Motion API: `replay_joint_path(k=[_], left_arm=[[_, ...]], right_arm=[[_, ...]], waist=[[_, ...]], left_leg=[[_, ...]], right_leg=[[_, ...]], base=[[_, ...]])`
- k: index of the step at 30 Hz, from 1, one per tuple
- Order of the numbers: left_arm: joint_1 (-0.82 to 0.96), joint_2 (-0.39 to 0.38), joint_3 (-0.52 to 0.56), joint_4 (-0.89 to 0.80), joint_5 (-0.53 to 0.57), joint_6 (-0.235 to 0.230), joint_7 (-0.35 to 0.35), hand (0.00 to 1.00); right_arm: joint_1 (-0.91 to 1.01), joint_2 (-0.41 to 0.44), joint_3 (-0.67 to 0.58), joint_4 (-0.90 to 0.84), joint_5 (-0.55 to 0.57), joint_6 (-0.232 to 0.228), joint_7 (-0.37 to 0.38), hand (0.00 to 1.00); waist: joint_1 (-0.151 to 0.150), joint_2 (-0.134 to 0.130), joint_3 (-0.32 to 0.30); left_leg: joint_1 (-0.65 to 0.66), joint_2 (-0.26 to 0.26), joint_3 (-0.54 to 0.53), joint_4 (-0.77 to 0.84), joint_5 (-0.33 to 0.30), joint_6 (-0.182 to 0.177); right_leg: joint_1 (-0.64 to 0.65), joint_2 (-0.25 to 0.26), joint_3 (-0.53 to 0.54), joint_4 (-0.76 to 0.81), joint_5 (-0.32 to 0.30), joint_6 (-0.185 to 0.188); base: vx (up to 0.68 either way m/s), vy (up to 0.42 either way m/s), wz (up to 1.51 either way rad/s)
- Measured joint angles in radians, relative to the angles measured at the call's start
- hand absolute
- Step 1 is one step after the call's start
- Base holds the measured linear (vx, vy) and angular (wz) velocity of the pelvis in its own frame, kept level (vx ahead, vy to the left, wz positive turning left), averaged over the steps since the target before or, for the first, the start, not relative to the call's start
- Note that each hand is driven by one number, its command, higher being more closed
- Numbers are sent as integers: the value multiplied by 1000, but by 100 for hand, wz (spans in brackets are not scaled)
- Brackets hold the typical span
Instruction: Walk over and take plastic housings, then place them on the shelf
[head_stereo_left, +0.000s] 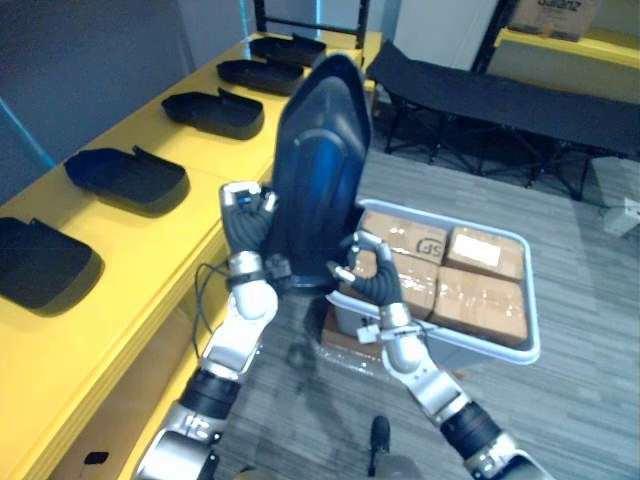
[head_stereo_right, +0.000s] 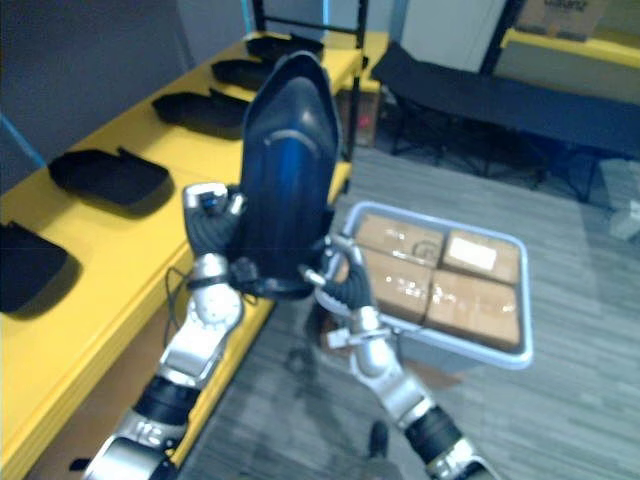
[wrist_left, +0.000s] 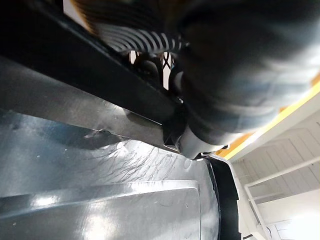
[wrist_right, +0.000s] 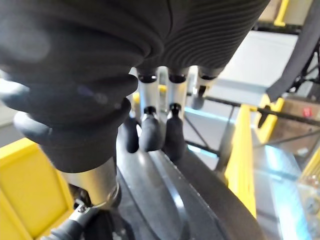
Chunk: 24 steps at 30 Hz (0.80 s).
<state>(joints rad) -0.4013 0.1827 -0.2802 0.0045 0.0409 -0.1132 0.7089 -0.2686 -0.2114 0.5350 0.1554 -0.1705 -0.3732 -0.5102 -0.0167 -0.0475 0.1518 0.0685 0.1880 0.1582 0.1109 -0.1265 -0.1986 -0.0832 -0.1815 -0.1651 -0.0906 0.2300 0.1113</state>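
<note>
A large dark plastic housing (head_stereo_left: 320, 160) stands upright in front of me, held between both hands above the floor, beside the yellow shelf (head_stereo_left: 150, 250). My left hand (head_stereo_left: 248, 228) grips its lower left edge, thumb hooked on the rim. On the lower right edge sits my right hand (head_stereo_left: 368, 270), its fingers (wrist_right: 150, 135) spread open, their tips resting against the housing's rim (wrist_right: 165, 200). In the left wrist view the housing's glossy surface (wrist_left: 100, 200) lies right against the hand's cover (wrist_left: 240, 60).
Several more black housings (head_stereo_left: 125, 178) lie in a row along the yellow shelf. A grey tote (head_stereo_left: 530, 330) with cardboard boxes (head_stereo_left: 480, 300) stands on the floor to my right. A black folding cot (head_stereo_left: 500, 95) is at the back.
</note>
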Motion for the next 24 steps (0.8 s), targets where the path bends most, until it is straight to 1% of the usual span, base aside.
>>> replay_joint_path(k=[2,6,12,15,17,19,24], left_arm=[[2,-9,-13,2,40,16,28,100],[11,-36,-5,10,127,29,84,100],[20,-46,-6,18,206,31,154,100],[35,-71,12,18,206,31,177,100],[56,-92,34,19,206,31,185,100],[61,-95,34,18,206,31,187,100],[61,-97,34,18,216,36,191,100]], right_arm=[[1,1,29,-19,0,1,17,0],[20,11,36,-24,0,1,24,0],[28,13,39,-24,0,0,36,0],[31,19,39,-24,0,0,39,0],[33,22,38,-24,0,0,46,0],[33,22,38,-24,0,0,50,0],[33,25,38,-24,0,0,51,0]], waist=[[0,1,1],[1,1,1],[1,3,1],[1,11,-3],[1,26,-11],[2,37,-17],[3,44,-22]], left_leg=[[0,0,0,0,0,0],[0,0,0,-1,-1,-1],[0,0,0,-1,-1,-1],[-1,0,2,1,-4,-1],[-1,0,2,1,-7,0],[-1,0,3,1,-8,1],[0,0,5,2,-10,2]], right_leg=[[0,0,0,0,0,0],[0,0,0,0,-1,1],[0,0,0,0,-2,3],[-1,1,0,0,-3,4],[-1,1,0,1,-4,5],[-1,1,1,1,-4,5],[-1,1,2,9,-2,8]], base=[[0,0,0],[0,0,0],[0,0,0],[0,0,0],[0,0,0],[0,0,0],[0,0,0]])
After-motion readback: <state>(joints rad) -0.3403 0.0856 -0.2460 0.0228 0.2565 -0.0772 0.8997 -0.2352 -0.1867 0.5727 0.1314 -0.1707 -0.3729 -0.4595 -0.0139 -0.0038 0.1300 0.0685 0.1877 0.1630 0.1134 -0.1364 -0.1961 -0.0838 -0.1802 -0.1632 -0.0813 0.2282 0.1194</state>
